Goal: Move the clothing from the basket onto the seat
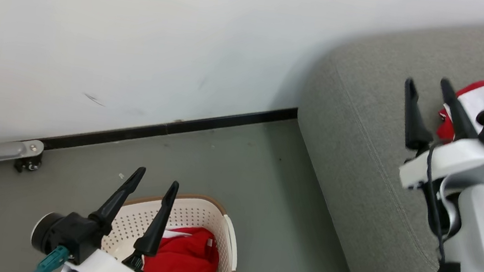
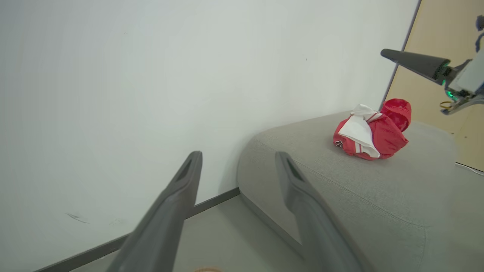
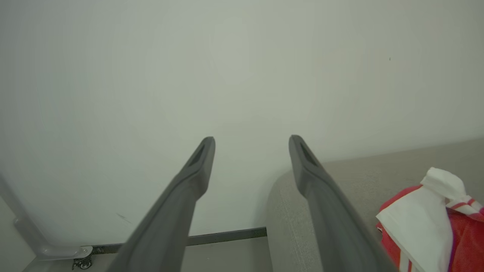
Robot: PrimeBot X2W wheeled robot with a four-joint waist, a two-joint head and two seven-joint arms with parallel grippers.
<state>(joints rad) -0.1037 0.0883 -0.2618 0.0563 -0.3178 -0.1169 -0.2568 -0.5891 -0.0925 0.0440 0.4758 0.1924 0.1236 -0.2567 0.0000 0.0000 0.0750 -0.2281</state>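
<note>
Red clothing [image 1: 184, 263] lies in the cream basket [image 1: 229, 240] on the floor at the bottom of the head view. My left gripper [image 1: 158, 177] hovers above the basket's left side, open and empty; in its own wrist view its gripper [image 2: 239, 158] points at the wall and the seat corner. A bunched red-and-white garment [image 1: 477, 102] [image 2: 372, 132] [image 3: 435, 223] rests on the grey seat [image 1: 362, 137] [image 2: 378, 196] [image 3: 355, 177]. My right gripper [image 1: 428, 84] [image 3: 252, 141] stands open over the seat, just left of that garment, holding nothing.
A white wall [image 1: 143, 40] with a black skirting strip [image 1: 169, 128] runs behind the grey floor [image 1: 241, 177]. A grey bracket on a small caster [image 1: 27, 156] sits at the wall's left foot. A tan panel [image 2: 446, 41] stands beyond the seat.
</note>
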